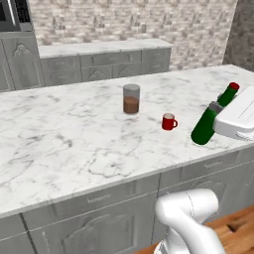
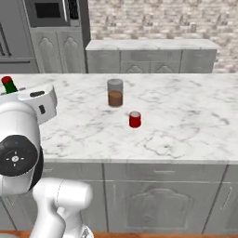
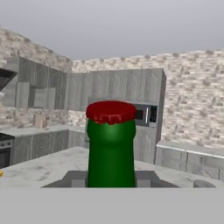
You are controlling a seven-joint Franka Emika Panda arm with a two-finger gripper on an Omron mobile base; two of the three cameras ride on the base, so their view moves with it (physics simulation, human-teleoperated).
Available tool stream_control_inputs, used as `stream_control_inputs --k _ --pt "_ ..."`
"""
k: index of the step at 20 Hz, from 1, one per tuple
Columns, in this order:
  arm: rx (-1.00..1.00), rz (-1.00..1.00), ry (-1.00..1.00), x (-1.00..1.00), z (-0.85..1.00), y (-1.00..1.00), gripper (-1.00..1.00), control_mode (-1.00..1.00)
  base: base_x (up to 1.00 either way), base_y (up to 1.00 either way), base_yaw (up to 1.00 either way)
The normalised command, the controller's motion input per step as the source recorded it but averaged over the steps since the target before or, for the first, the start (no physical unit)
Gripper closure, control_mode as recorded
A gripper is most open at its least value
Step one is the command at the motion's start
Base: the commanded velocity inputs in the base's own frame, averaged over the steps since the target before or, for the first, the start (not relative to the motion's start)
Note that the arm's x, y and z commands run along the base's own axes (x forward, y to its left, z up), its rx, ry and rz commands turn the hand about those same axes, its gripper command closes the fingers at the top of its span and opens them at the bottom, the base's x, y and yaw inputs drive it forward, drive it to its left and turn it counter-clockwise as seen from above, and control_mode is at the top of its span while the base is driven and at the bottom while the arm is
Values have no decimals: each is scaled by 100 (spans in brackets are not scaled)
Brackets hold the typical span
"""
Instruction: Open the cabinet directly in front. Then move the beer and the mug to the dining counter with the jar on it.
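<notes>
White marble forms the tabletop point(image 1: 59, 144) carrying the task items. Farthest left of the hand stands the jar point(image 1: 131, 98), upright, with brown contents in its lower half. The mug point(image 1: 169, 121), red and upright, sits between the jar and the hand, apart from both. The hand point(image 1: 217, 107) is clenched around the neck of the beer point(image 1: 205, 126), which tilts, its base at the tabletop surface. Whether the base touches cannot be told.

1. The green beer point(image 3: 111, 153) bottle neck with red cap stands dead centre, between grey jaws at six o'clock.
2. A microwave point(image 3: 144, 114) sits behind at three o'clock.
3. Marble surface point(image 3: 39, 168) spreads toward eight o'clock.
</notes>
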Motion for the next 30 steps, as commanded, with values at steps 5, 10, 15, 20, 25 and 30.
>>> stream_control_inputs --k 5,10,15,20,25,30 --pt "0 0 0 0 0 0 100 100 41 0 4" --pt "0 0 0 0 0 0 100 100 64 -11 33" --pt "0 0 0 0 0 0 100 100 1 -44 24" --pt "0 0 0 0 0 0 100 100 0 -38 0" --pt "0 -8 4 13 0 -8 100 -100 3 0 0" --pt "-1 -53 2 27 -10 0 100 -100 0 0 0"
